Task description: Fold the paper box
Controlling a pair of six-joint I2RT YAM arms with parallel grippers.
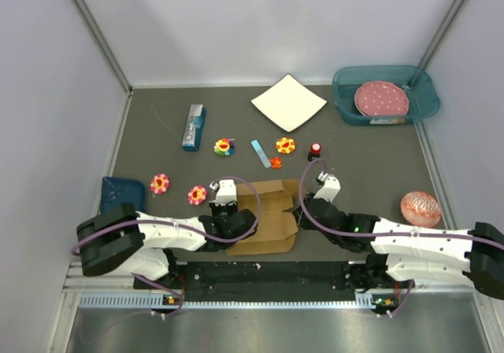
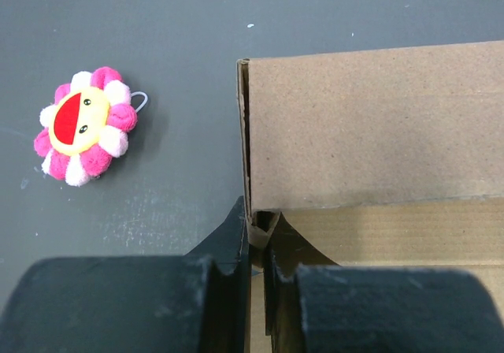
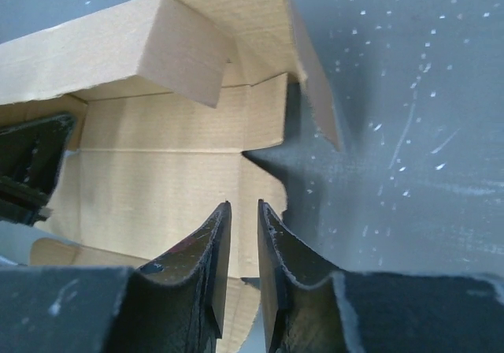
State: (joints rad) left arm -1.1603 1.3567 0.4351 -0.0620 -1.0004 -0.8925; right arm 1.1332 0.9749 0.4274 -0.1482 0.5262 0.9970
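Observation:
The paper box is a brown cardboard sheet, partly folded, lying at the near middle of the table between my two arms. In the left wrist view its left wall stands upright, and my left gripper is shut on that wall's near corner. From above, the left gripper sits at the box's left side. My right gripper is at the box's right edge. In the right wrist view the right gripper shows a narrow gap with nothing pinched, above the box's floor and a raised flap.
A pink flower toy lies just left of the box, also seen from above, with another beside it. Farther back are a blue carton, a white sheet and a teal bin. A pink ball lies right.

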